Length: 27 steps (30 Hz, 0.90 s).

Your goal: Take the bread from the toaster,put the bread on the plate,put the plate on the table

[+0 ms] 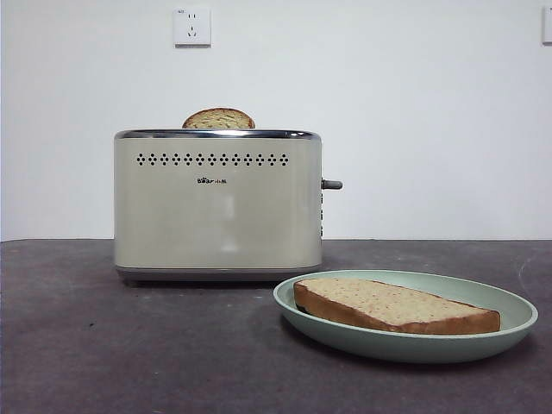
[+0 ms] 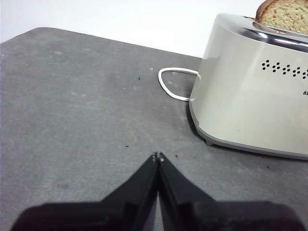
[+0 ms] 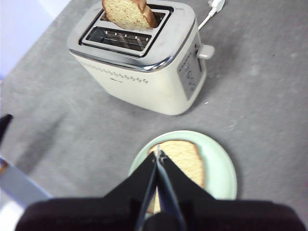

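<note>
Front view: we find the cream two-slot toaster [image 1: 217, 203] standing on the dark table [image 1: 103, 345], with a darker, dome-topped slice [image 1: 218, 119] showing above its chrome rim. To the lever side and nearer the camera sits the mint-green plate [image 1: 405, 341], resting on the table. The bread [image 1: 392, 305], pale-faced with brown crust, lies flat inside the plate, its long axis running across the picture. No arm enters this view.

Left wrist view: the left gripper [image 2: 158, 156] has its jaws pressed together and holds nothing. It hangs over bare table, off the toaster's end opposite the lever, near a white cord loop [image 2: 168, 86]. Neither the plate nor its bread appears here.

Right wrist view: the right gripper [image 3: 158, 155] also has its jaws closed on nothing. It hovers above the plate, its tips over the far end of the bread, whose long axis runs roughly in line with the jaws. The toaster lies beyond the plate; one slot is vacant, the other holds the domed slice.

Judgement: bread on plate and plate on table appear satisfied, so the task looks essentially complete. Should any further handling be required, the right arm is plainly the nearer, directly over the plate, while the left is well apart beyond the toaster.
</note>
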{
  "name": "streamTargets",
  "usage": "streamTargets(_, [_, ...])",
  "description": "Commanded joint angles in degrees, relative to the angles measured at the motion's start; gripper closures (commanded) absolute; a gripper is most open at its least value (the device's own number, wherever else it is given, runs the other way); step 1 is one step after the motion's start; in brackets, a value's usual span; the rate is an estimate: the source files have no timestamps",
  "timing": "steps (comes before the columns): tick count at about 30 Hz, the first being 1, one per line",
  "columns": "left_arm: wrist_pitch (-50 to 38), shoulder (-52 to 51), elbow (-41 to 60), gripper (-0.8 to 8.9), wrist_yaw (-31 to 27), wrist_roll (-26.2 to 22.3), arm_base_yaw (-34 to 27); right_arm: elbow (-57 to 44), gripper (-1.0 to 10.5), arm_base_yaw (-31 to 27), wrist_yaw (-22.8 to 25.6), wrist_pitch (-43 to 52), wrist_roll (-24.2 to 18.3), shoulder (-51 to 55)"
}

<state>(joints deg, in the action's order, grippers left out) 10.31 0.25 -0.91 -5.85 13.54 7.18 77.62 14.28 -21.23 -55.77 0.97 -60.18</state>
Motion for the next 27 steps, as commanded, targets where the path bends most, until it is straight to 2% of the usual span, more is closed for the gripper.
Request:
streamTargets(1, [-0.24,-0.13,0.74,8.17,0.02,-0.68,-0.15,-0.46,9.5,-0.13,6.23,4.48,-2.73,-1.31])
streamTargets(5, [-0.24,-0.13,0.74,8.17,0.02,-0.68,-0.15,-3.10,9.5,-1.92,14.45,13.11,-2.75,-2.93])
streamTargets(10, [-0.26,-0.13,0.74,8.17,0.02,-0.68,-0.15,-15.69,9.5,-7.32,13.68,29.88,-3.04,0.20])
streamTargets(13, [-0.26,-0.13,0.74,8.17,0.02,-0.68,-0.15,-28.04,9.5,-11.45,13.68,41.48,-2.43,5.88])
streamTargets(16, [-0.26,-0.13,0.74,8.17,0.02,-0.68,-0.15,-41.24,9.5,-15.87,13.75,51.17,0.02,13.38])
streamTargets(20, [-0.26,-0.13,0.74,8.17,0.02,-0.68,-0.15,-56.26,9.5,-20.63,14.23,53.68,1.51,25.83])
streamTargets(23, [-0.26,-0.13,0.74,8.17,0.02,-0.68,-0.15,-64.76,9.5,-21.77,14.36,54.25,0.42,35.04])
streamTargets(27, [-0.26,-0.13,0.74,8.17,0.02,-0.68,-0.15,-72.24,9.5,-21.73,14.29,53.94,1.77,44.37])
